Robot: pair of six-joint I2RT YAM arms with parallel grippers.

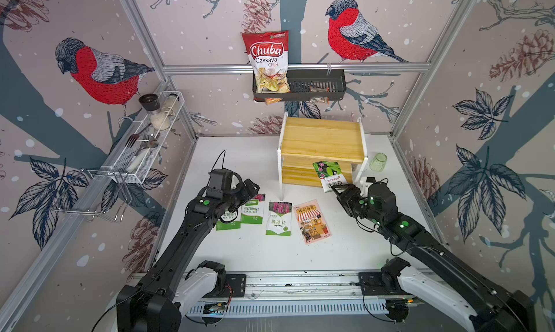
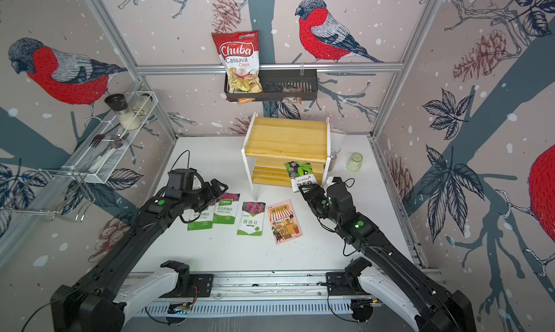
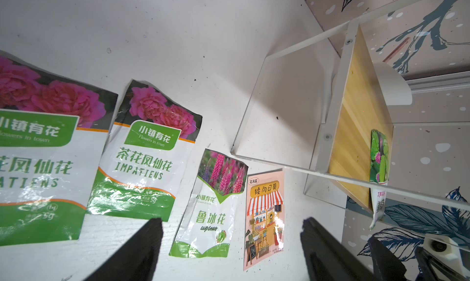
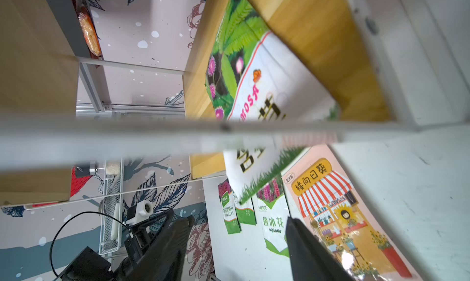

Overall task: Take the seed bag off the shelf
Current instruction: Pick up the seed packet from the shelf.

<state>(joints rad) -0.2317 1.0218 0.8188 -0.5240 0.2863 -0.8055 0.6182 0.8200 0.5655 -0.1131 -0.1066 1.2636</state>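
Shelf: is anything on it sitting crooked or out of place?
Yes. The seed bag lies askew on the lower board of the shelf, its white end hanging past the front edge.

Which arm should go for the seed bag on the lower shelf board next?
Right. The right gripper is open just in front of the seed bag overhanging the lower board of the shelf; the left gripper hovers over packets on the table, farther off.

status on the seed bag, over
Both open: left gripper over the packets, right gripper just short of the seed bag. Bag overhangs lower shelf board, not gripped. Shelf's white leg close by right gripper.
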